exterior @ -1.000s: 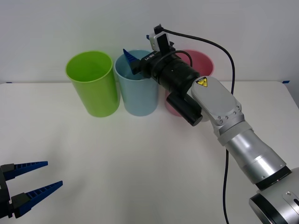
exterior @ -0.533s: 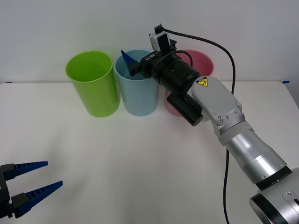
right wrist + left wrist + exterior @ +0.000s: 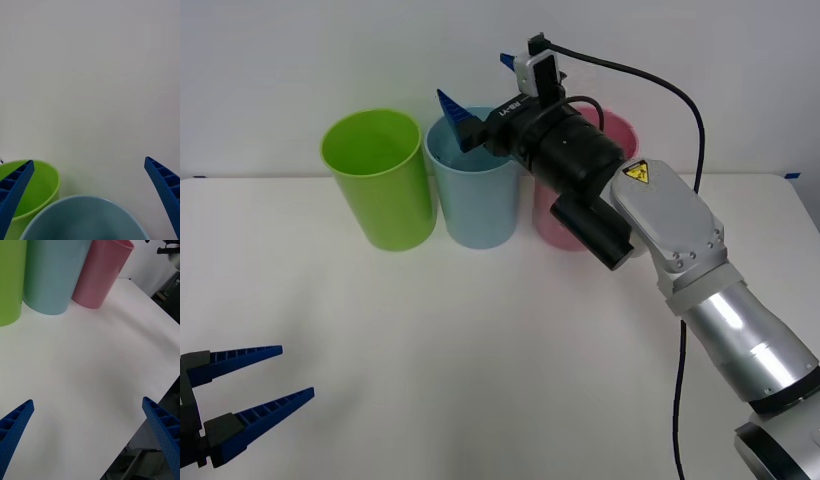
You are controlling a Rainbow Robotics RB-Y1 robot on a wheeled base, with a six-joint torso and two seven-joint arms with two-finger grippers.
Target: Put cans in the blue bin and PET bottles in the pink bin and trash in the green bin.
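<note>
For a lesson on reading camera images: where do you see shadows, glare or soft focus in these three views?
Front view: soft, even light, faint shadows at the base of the green bin, bright glare on the right arm's metal forearm. Right wrist view: the blue bin rim close to the lens looks soft, and the open right gripper fingers frame it. Left wrist view: the pink bin casts a pale shadow on the table.

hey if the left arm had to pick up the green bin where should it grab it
Judging by its upright pose and open top, pinch the green bin at the rim wall from above. The body looks too broad for the left gripper to span. Blue bin crowds one side, so take the free side.
</note>
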